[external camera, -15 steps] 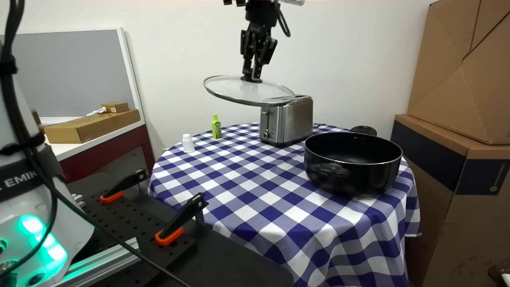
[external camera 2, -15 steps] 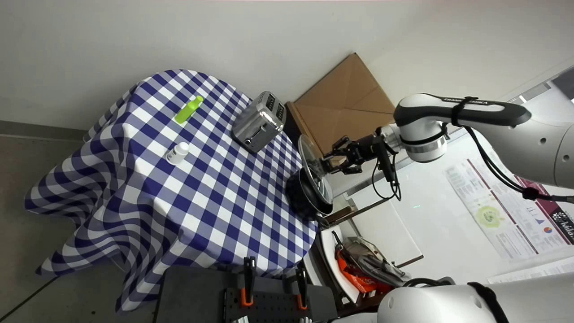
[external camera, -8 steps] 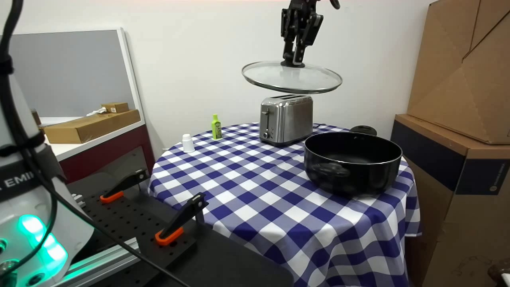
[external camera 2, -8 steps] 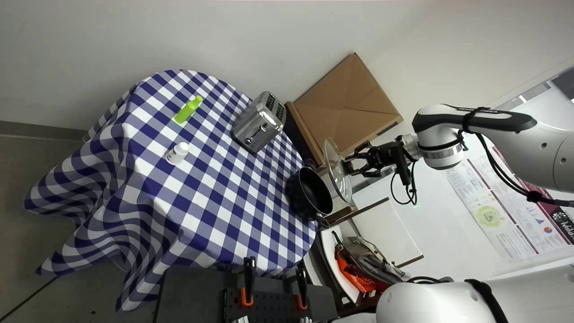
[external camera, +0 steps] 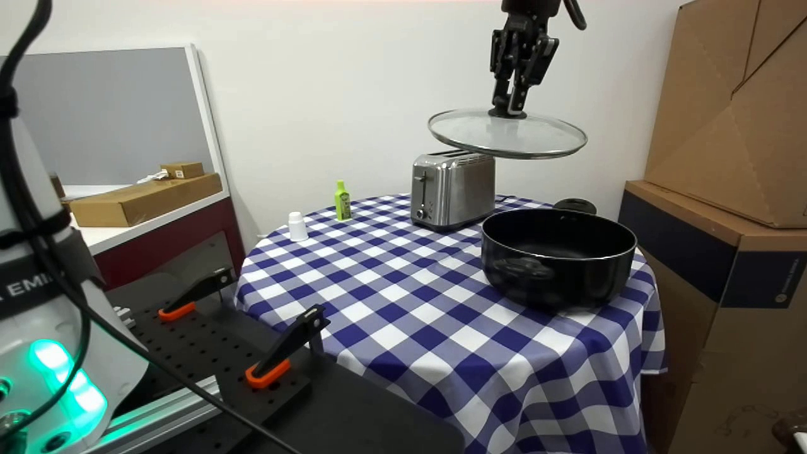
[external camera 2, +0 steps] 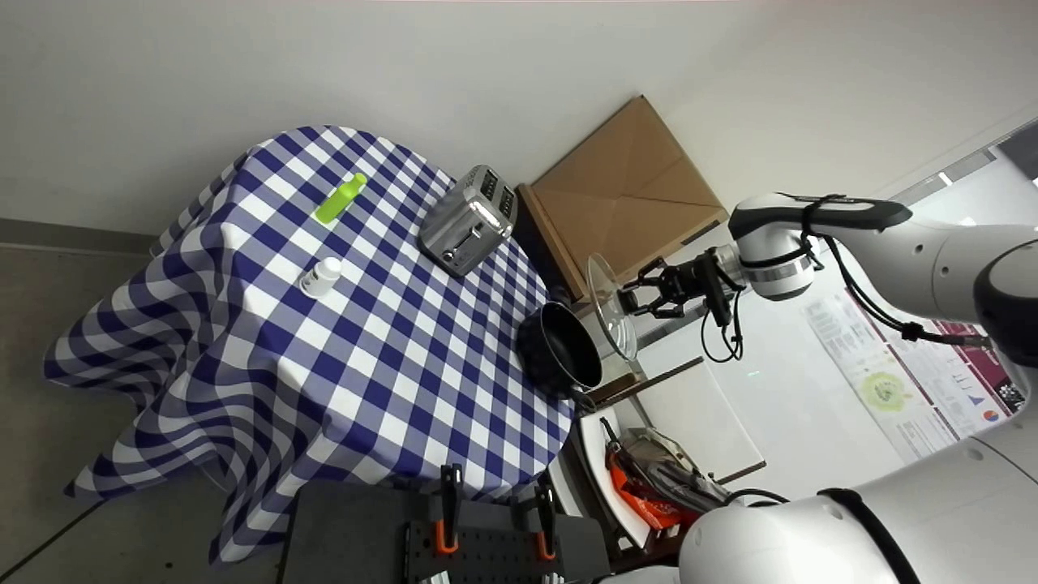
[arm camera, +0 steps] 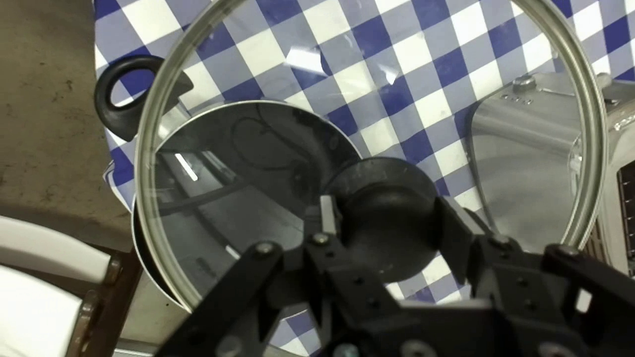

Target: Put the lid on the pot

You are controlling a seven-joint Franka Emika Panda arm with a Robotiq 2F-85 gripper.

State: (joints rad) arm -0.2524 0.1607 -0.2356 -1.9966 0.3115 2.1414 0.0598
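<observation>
In an exterior view, the flat round clear-glass lid with a thin metal rim (external camera: 507,137) hangs in the air, tilted slightly, its right edge a little lower. It is higher than the wide, shallow black round pot (external camera: 580,284) and apart from it. The black fingers (arm camera: 454,238) pinch the dark round knob (arm camera: 389,228) at the lid's centre, one on each side. The pot stands upright and open near the edge of the round tabletop (external camera: 391,277). Through the glass, the wrist view shows much of the pot's dark inside toward the left, with a short black side handle (arm camera: 118,122) jutting past the lid's rim, and a corner of the shiny silver metal toaster (external camera: 454,189) toward the right. The toaster stands near the pot. Farther along the tabletop stand a small yellow-green bottle (external camera: 342,203) and a small white bottle (external camera: 297,227), near each other. Brown cardboard boxes (external camera: 725,126) are stacked beside the tabletop.
</observation>
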